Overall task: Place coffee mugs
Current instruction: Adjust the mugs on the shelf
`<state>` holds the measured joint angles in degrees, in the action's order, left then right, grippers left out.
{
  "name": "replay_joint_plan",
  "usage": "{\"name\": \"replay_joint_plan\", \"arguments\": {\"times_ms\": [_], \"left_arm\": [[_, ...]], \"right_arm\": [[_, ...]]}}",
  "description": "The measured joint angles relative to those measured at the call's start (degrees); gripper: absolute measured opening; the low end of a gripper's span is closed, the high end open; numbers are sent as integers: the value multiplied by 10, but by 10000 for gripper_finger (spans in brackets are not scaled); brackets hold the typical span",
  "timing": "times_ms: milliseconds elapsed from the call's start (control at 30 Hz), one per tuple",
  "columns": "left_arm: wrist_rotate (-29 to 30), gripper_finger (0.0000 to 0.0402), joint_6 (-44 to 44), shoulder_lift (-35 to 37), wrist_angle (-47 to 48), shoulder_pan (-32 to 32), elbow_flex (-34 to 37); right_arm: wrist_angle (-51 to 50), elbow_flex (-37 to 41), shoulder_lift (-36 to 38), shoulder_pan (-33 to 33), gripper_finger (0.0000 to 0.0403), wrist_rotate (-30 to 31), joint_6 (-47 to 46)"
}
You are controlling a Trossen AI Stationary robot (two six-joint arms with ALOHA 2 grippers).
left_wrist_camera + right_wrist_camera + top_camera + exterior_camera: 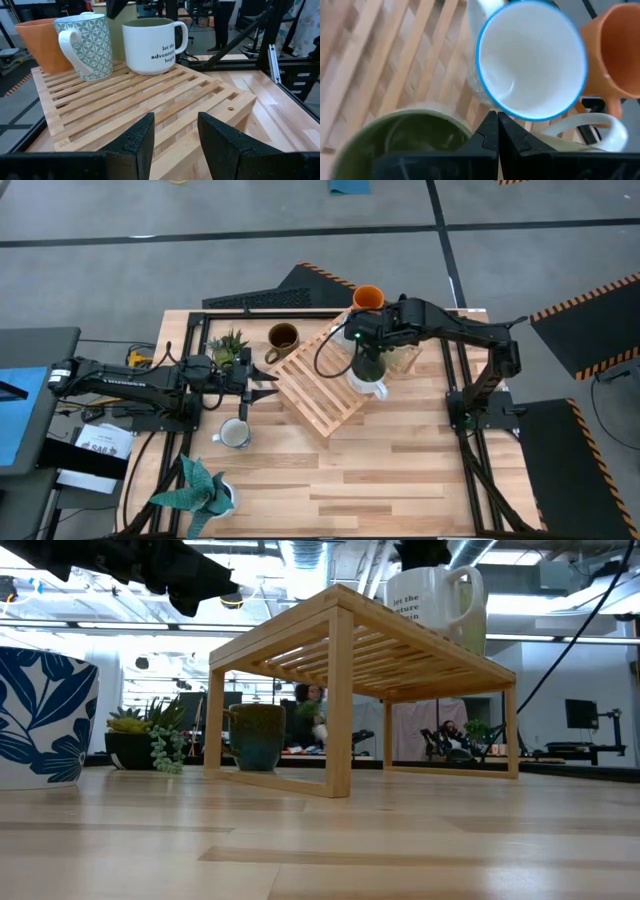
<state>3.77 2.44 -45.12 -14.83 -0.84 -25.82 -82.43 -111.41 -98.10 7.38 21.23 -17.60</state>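
Observation:
Four mugs stand on the slatted wood rack (318, 395): an orange one (367, 297), a patterned white one (532, 60), a pale green one (405, 140) and a white lettered one (150, 47). On the table are a dark brown mug (283, 337), far-left of the rack, and another white mug (236, 434), near-left of it. My right gripper (496, 122) is shut and points down beside the pale green mug's rim, between the mugs. My left gripper (175, 130) is open and level at the rack's left end, touching nothing. My right gripper points down from above with its shut fingers (487, 135) right beside the pale green mug's rim (467, 127). I cannot tell whether they touch it. The mug stands upright on the rack.
A leafy plant pot (230, 345) stands by my left gripper, and a blue-leaf pot (205, 490) sits near the table's near-left corner. Black frame rails (462, 370) run along the table's sides. Bare wood (400, 470) lies between the rack and the near edge.

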Motion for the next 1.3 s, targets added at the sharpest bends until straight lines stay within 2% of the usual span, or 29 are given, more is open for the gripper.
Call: {"name": "replay_joint_plan", "arguments": {"times_ms": [500, 1000, 1200, 1300], "left_arm": [[1, 137, 0, 0, 2, 0, 0], [1, 137, 1, 0, 2, 0, 0], [1, 137, 1, 0, 2, 0, 0], [1, 137, 1, 0, 2, 0, 0]], "right_arm": [[-1, 1, -31, 14, 18, 1, 12], [17, 1, -30, 14, 19, 3, 18], [11, -41, -21, -9, 19, 3, 23], [50, -58, -14, -33, 19, -1, 46]]}}
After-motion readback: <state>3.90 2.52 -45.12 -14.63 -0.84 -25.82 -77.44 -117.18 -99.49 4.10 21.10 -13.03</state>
